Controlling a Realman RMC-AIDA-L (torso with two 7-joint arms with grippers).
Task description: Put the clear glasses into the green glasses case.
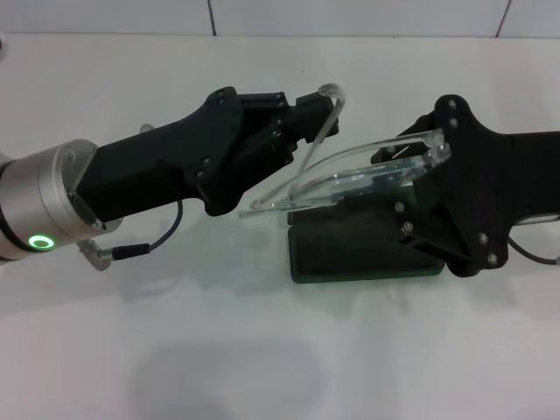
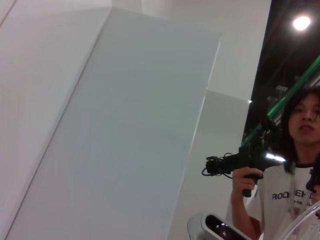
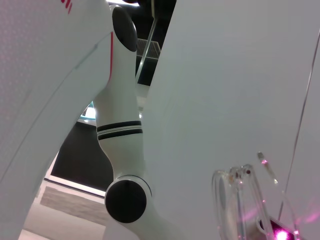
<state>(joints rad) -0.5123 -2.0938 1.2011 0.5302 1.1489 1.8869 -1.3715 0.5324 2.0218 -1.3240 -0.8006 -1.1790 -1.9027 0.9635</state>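
**Glasses held between two arms above the case**

While both arms share the load, we have the clear glasses (image 1: 350, 179) lifted off the white table (image 1: 219, 350), hanging over the far edge of the green case (image 1: 363, 249), which lies right of centre. Our left gripper (image 1: 317, 118) is clamped on one thin clear arm of the glasses, whose curved tip pokes out beyond the fingers. Our right gripper (image 1: 418, 162) sits at the opposite, right end of the lens; it seems to pinch the frame there, but we cannot tell for certain how its jaws stand.

We judge the main risk to be uneven motion. If one arm moves faster or lower than the other, the thin plastic could twist, flex or slip free. The left grip is on a slender piece, so it could pivot or bend. The right arm also hides part of the case, so we could lower the glasses onto its rim rather than inside and push the case along the table.
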